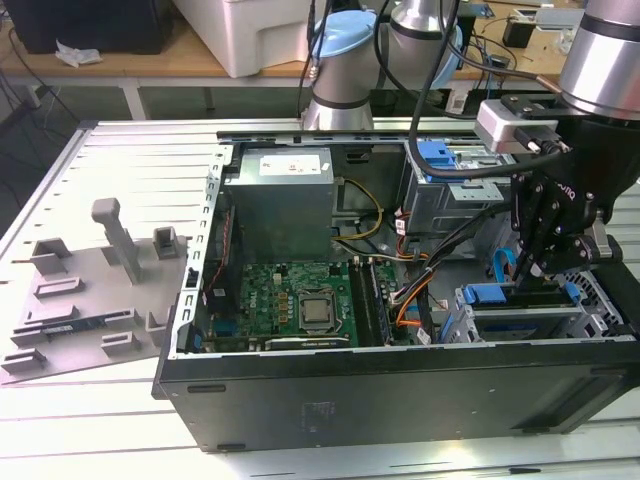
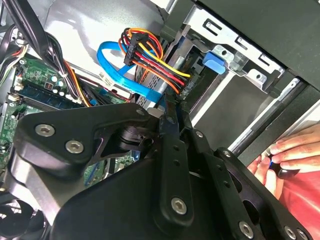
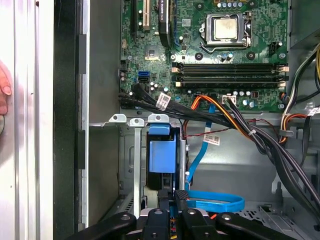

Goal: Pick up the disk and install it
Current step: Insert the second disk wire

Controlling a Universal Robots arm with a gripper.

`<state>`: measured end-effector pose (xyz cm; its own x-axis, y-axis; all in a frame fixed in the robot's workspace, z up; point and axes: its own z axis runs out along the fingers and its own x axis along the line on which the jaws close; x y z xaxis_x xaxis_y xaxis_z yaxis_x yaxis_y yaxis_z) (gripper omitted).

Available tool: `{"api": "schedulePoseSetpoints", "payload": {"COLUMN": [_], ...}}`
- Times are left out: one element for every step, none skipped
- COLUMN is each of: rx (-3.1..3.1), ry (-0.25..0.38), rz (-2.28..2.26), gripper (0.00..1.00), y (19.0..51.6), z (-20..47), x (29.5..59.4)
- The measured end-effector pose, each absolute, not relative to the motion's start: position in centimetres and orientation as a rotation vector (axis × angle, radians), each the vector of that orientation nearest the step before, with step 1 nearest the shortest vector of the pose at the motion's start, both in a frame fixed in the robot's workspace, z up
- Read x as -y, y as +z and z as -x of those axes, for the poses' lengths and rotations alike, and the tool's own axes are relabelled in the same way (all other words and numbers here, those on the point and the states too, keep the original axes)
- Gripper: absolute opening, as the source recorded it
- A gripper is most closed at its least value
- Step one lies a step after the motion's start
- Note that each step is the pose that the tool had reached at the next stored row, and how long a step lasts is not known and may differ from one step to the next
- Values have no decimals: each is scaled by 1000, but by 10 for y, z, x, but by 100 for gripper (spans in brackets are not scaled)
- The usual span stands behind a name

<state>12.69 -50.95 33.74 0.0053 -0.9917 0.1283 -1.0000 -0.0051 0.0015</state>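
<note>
Inside the open computer case (image 1: pixel 400 400), the hand (image 1: pixel 535 275) grips the disk (image 3: pixel 162 156) standing in its drive cage (image 3: pixel 135 165).

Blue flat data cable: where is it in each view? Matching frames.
Exterior view: blue flat cable beside the drive cage, on that view's right.
Second wrist view: looping next to the orange-red wire bundle.
First wrist view: curled beside the drive cage.
Shared landmark: green motherboard.

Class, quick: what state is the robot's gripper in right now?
Gripper: shut on the disk, which stands in the drive cage.
</note>
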Motion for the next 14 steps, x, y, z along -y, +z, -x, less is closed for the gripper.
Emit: {"api": "schedulePoseSetpoints", "payload": {"rx": [2149,2149,2149,2149,2149,2149,2149,2149,2148,2148,2149,2149,2149,2149], "ry": [138,138,138,138,138,138,138,138,138,138,138,137,137,137], "rz": [-2160,-2160,-2160,-2160,-2160,-2160,-2160,-2160,-2160,-2160,-2160,-2160,-2160,-2160], "gripper": [16,16,16,16,16,16,16,16,16,16,16,23,29,29], "y": [337,337,337,337,337,337,337,337,337,337,337,337,337,337], "z": [-127,-127,-127,-127,-127,-127,-127,-127,-127,-127,-127,-127,-127,-127], "x": [509,509,509,509,509,509,509,509,509,509,509,509,509,509]}}
